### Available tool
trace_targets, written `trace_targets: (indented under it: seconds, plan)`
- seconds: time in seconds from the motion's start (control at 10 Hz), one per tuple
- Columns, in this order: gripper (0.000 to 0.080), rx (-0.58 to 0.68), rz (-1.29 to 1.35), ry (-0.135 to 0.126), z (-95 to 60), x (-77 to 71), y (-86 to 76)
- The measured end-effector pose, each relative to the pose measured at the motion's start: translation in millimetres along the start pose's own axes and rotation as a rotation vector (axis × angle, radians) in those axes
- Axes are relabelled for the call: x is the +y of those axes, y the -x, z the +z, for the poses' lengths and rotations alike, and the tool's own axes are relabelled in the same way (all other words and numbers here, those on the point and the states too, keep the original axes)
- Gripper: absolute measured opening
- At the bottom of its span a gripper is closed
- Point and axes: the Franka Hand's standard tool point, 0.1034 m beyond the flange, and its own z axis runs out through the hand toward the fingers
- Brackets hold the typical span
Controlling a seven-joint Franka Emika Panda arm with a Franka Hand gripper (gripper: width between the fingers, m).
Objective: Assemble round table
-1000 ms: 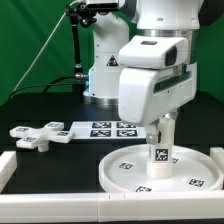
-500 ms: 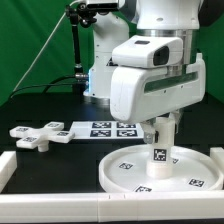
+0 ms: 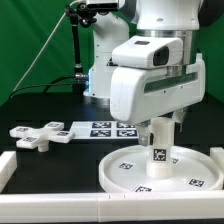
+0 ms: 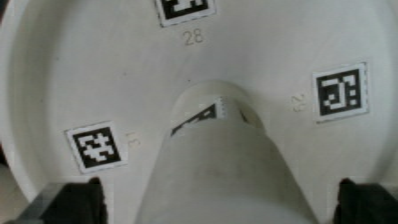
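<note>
The large rimmed round disc point(image 3: 160, 170) lies flat at the front of the exterior view. It fills the wrist view point(image 4: 107, 80) with its tags. The short thick cylinder post point(image 3: 160, 145) stands upright on the disc's middle and also shows in the wrist view point(image 4: 222, 160). My gripper point(image 3: 160, 128) comes straight down over the post. Its dark fingers point(image 4: 75, 205) sit at the post's two sides near its top, mostly open. The cross-shaped piece point(image 3: 35, 134) lies on the table at the exterior view's left, apart from the gripper.
The marker board point(image 3: 105, 128) lies flat behind the disc. A white rail point(image 3: 40, 205) runs along the front edge and a white block point(image 3: 5, 165) stands at the left. The robot base point(image 3: 100, 70) and a dark stand are behind.
My hand has turned about its vertical axis over the post since one second ago. It has hardly moved in the last half second. The disc and cross piece have not moved.
</note>
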Motion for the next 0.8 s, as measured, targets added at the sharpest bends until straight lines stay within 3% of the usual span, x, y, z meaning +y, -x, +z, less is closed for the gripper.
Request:
trace_targets:
  seconds: [0.2,0.3,0.8]
  plan:
    - [0.0649,-0.005,-0.044,0.005,-14.9,11.5,31.4]
    - [0.0649,-0.012,-0.049,0.0,-14.8,17.8,41.6]
    - [0.0649,-0.018,-0.043,-0.006,-14.3,18.9,43.7]
